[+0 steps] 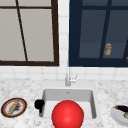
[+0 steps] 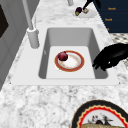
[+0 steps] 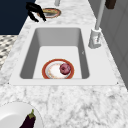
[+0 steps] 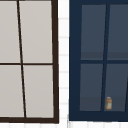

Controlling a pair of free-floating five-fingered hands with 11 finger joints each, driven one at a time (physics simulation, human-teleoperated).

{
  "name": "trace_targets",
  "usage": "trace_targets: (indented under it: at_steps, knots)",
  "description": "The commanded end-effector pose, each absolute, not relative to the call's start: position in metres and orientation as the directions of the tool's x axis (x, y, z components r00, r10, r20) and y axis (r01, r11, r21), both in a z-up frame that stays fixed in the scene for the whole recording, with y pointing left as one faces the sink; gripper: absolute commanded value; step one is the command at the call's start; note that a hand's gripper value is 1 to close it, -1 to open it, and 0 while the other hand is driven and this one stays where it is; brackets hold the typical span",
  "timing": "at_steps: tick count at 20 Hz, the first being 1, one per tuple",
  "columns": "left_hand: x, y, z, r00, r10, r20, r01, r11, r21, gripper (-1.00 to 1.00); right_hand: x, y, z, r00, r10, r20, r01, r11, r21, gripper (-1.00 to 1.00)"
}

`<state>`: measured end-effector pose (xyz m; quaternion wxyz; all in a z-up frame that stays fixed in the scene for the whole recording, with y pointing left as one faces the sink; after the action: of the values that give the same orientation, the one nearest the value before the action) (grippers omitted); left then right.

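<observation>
At the lower left of the front view, the left hand (image 1: 39,104) hangs over the sink's (image 1: 45,93) left rim, small and dark against the pale counter. From the left side view this hand (image 2: 110,58) fills the right middle of the frame, its fingers (image 2: 98,65) curled downward with nothing between them, hovering above the sink (image 2: 47,50) edge nearest the camera's right. Near the centre of that frame, a plate (image 2: 75,65) with an orange rim lies on the sink floor, and a dark red onion (image 2: 62,56) sits on its upper left part, well apart from the hand. The right side view shows the same plate (image 3: 51,71) and onion (image 3: 65,68) at lower centre, and the hand (image 3: 35,11) at the upper left. A big red ball (image 1: 67,115) covers the lower middle of the front view. On the counter (image 1: 20,86) at far left lies a patterned plate (image 1: 22,103) with a long pale thing on it; at far right a white plate (image 1: 116,117) carries an eggplant (image 1: 122,108). A faucet (image 1: 68,77) stands behind the sink. A jar (image 4: 108,103) shows behind the dark cabinet glass at lower right of the upper view.
</observation>
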<state>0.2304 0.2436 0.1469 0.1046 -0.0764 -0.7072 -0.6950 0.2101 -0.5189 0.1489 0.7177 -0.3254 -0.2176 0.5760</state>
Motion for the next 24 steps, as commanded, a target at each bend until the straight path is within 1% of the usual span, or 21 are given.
trace_targets:
  at_steps: [1,7,15,19,20,21,23,24]
  knots:
    - [0.230,0.244,0.147,-0.966,-0.037,0.254,0.253,0.022,0.967,0.00,0.224,-0.513,0.143,0.198,0.977,-0.084,-0.757,0.098,-0.646,-1.00]
    - [0.230,0.244,0.147,-0.966,-0.037,0.254,0.253,0.022,0.967,0.00,0.241,-0.516,0.138,0.208,0.965,-0.163,-0.790,0.067,-0.610,-1.00]
    - [0.230,0.244,0.147,-0.966,-0.037,0.254,0.253,0.022,0.967,0.00,0.246,-0.520,0.121,0.171,0.971,-0.169,-0.835,0.052,-0.548,-1.00]
    - [0.230,0.244,0.147,-0.966,-0.037,0.254,0.253,0.022,0.967,0.00,0.259,-0.521,0.093,0.166,0.974,-0.151,-0.785,0.038,-0.618,-1.00]
    - [0.230,0.244,0.147,-0.966,-0.037,0.254,0.253,0.022,0.967,0.00,0.255,-0.522,0.092,0.169,0.976,-0.139,-0.781,0.046,-0.622,1.00]
    - [0.230,0.244,0.147,-0.966,-0.037,0.254,0.253,0.022,0.967,0.00,0.252,-0.522,0.094,0.161,0.977,-0.143,-0.757,0.029,-0.653,1.00]
    - [0.230,0.244,0.147,-0.966,-0.037,0.254,0.253,0.022,0.967,0.00,0.250,-0.523,0.098,0.214,0.970,-0.120,-0.677,0.059,-0.734,1.00]
    - [0.230,0.244,0.147,-0.966,-0.037,0.254,0.253,0.022,0.967,0.00,0.248,-0.524,0.101,0.240,0.966,-0.098,-0.611,0.072,-0.788,1.00]
